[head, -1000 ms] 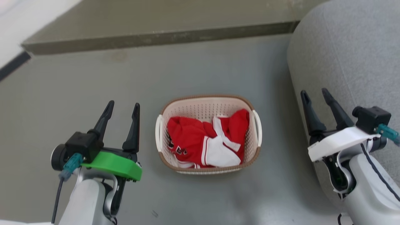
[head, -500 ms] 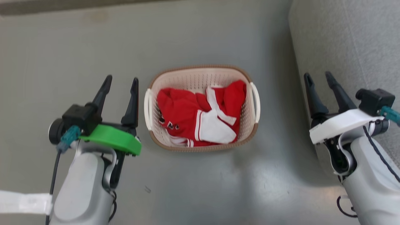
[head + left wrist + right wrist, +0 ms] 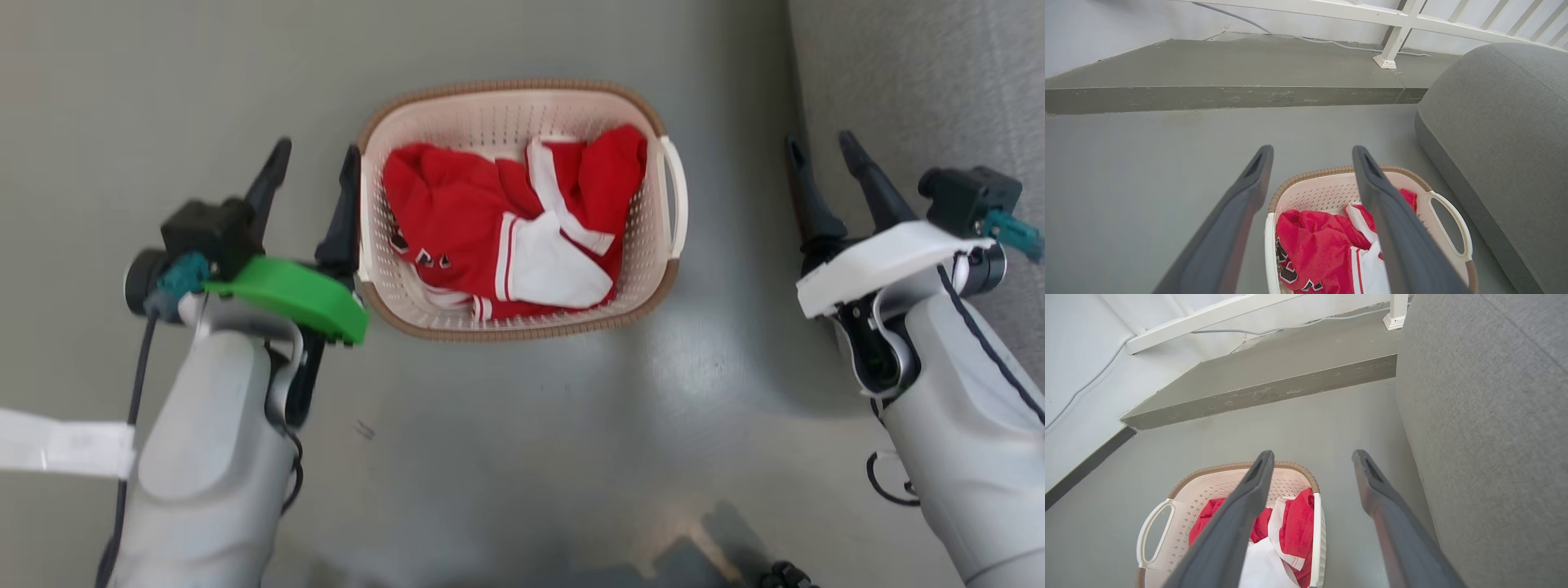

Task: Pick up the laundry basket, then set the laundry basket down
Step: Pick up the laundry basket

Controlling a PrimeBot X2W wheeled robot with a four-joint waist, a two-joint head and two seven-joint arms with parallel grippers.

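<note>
Right now your laundry basket (image 3: 506, 118) sits upright on the grey floor (image 3: 531, 441), in the upper middle of the head view, with brown trim running all round its rim. Inside it lies a crumpled red-and-white garment (image 3: 457, 212), heaped below the rim. The basket's white right handle (image 3: 678, 196) stands free.

Your left gripper (image 3: 317, 151) is just beside the basket's left side with its jaws open. Its inner finger (image 3: 347, 204) runs along that side, across the spot where the other handle sits, and you cannot tell from these views whether it touches. In the left wrist view, the basket's near edge falls between the two spread fingers.

Your right gripper (image 3: 819, 143) has its jaws open too and holds nothing. It stands apart from the right handle, with bare floor between them, and close beside the grey sofa (image 3: 922, 73) along the right edge.

Beyond the basket, the wrist views show a low raised step (image 3: 1229, 98) and a white railing (image 3: 1392, 16) behind it.
</note>
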